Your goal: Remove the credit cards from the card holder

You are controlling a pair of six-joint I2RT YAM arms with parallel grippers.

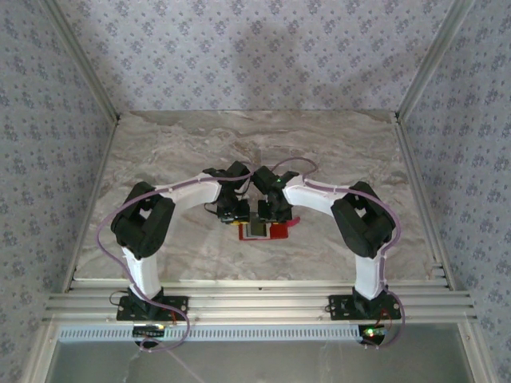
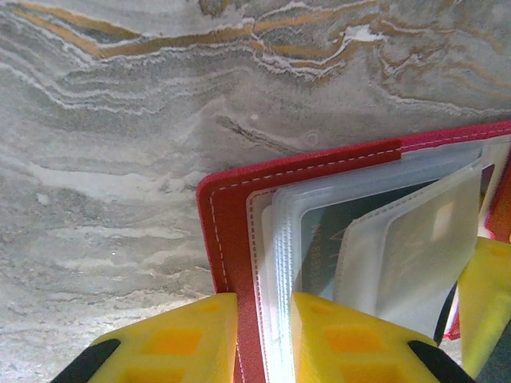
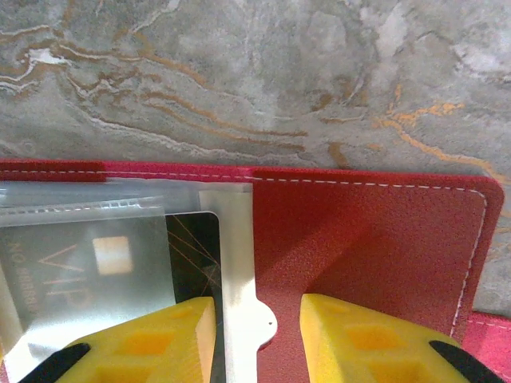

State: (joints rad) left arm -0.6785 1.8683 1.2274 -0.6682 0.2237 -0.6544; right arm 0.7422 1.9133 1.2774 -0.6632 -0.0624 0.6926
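Stands bolted at the near edge on two bases, side by side on an aluminium rail. Bends the left arm and the right arm inward over a marble-patterned table, so that both wrists meet near its middle.

Holds the left gripper part open over the left edge of the card holder, with the red stitched cover and a stack of clear sleeves showing between two yellow fingers. Holds the right gripper just beside it over the opened holder, its own yellow fingers parted and astride a pale sleeve edge with a small notch. Leaves a strip of red cover bare between that edge and one finger, so pinches nothing that can be seen.

Leaves the credit cards tucked inside the sleeves. Shows among them, in the right wrist view, a silver-grey card lettered VIP with a small chip, and a dark card crossed by thin gold lines, touching the pale sleeve edge.

Rests the card holder open and flat on the table, red against grey-and-tan veining. Sets it between the two arms and under both grippers, nearer the bases than the far side.

Ends, farthest off, at a back wall of pale floral wallpaper.
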